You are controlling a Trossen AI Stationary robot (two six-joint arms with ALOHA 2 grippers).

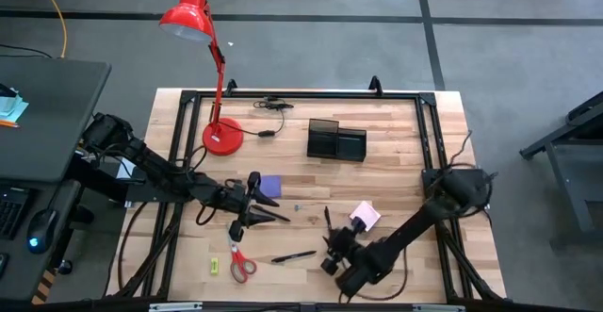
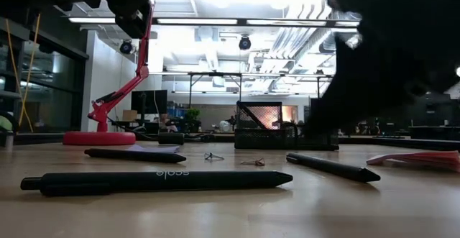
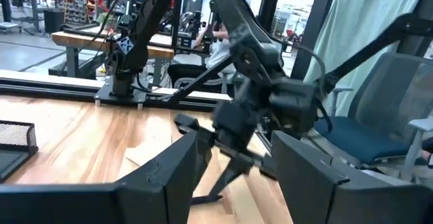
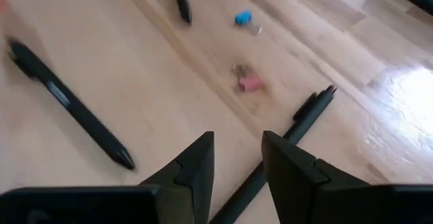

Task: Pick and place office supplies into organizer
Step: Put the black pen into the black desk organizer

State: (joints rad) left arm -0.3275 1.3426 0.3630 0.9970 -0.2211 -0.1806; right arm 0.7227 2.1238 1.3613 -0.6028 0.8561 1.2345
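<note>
The black organizer (image 1: 336,140) stands at the table's far middle. On the table lie a purple note pad (image 1: 270,188), a pink note pad (image 1: 366,216), red-handled scissors (image 1: 240,263), a yellow-green piece (image 1: 213,266) and black pens (image 1: 294,255) (image 1: 327,220). My left gripper (image 1: 268,218) is open (image 3: 233,176), level, just near of the purple pad, with nothing between its fingers. My right gripper (image 1: 332,244) is open by a narrow gap (image 4: 237,163), slanting down over a pen (image 4: 308,112) that runs under its fingers. I see no touch.
A red desk lamp (image 1: 203,67) with a round base (image 1: 223,138) stands at the far left, with a black cable (image 1: 273,105) beside it. Small blue (image 4: 242,17) and pink (image 4: 250,83) bits lie on the wood. A black frame (image 1: 429,142) runs around the table.
</note>
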